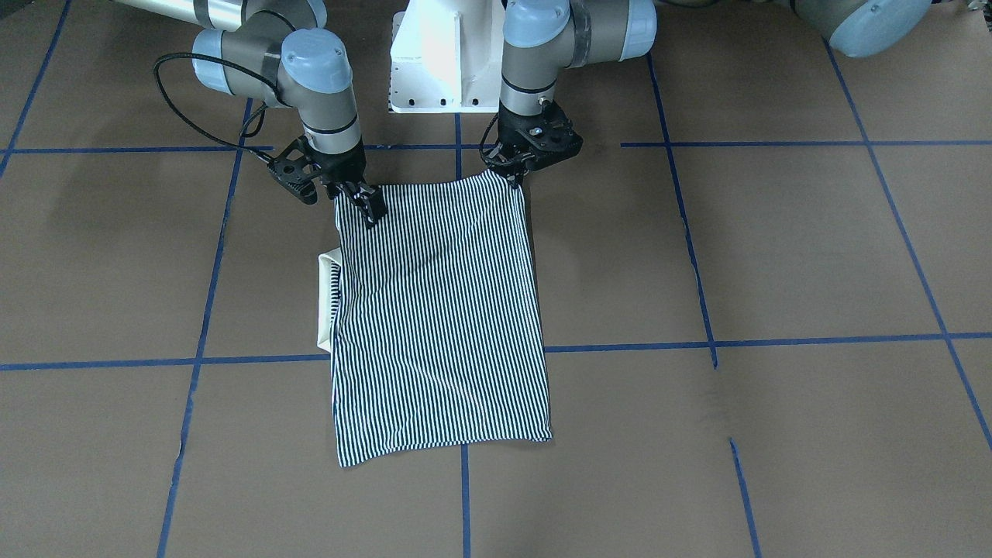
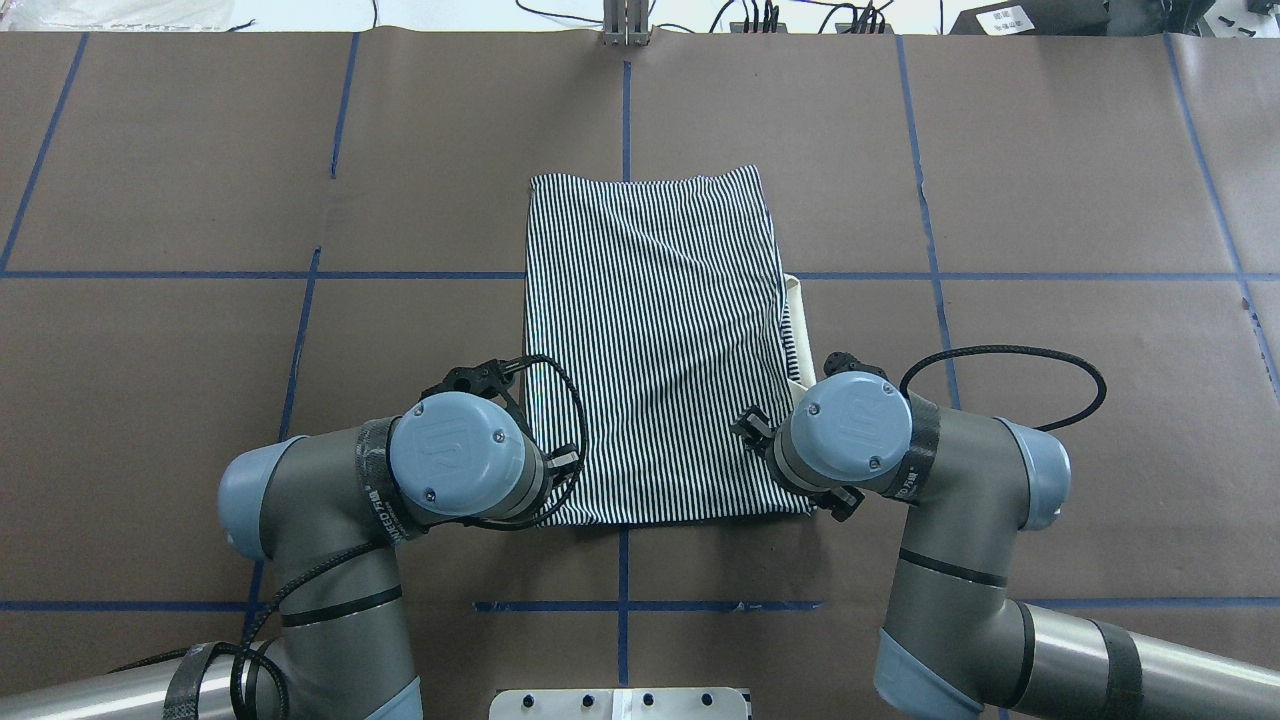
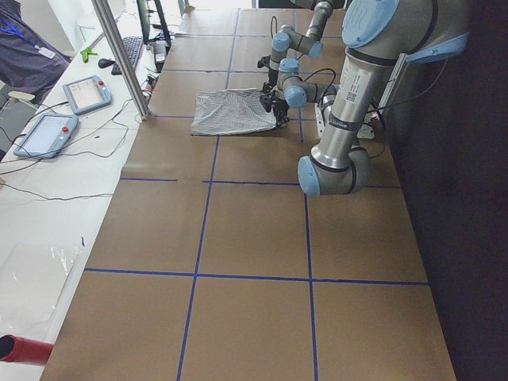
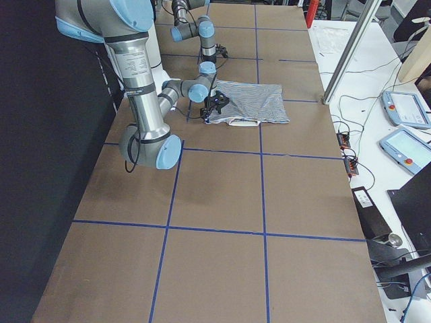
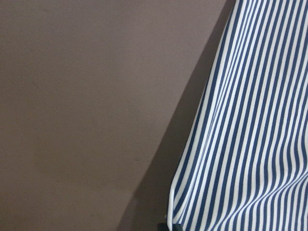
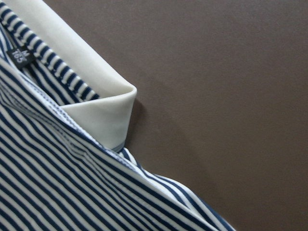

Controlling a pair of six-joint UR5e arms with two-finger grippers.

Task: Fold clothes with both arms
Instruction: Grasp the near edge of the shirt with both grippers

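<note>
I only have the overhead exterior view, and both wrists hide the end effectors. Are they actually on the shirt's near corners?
Observer: Yes for the left. In the front-facing view the left end effector pinches one near corner of the polo shirt, and the fabric rises into a small peak there.
Operator: And the right one?
Observer: The right end effector has its fingertips on the other near corner. It is not shut on the cloth.
Operator: What is the pale strip beside the right wrist?
Observer: That is the cream collar. The right wrist view shows it sticking out from under the striped top layer.
</note>
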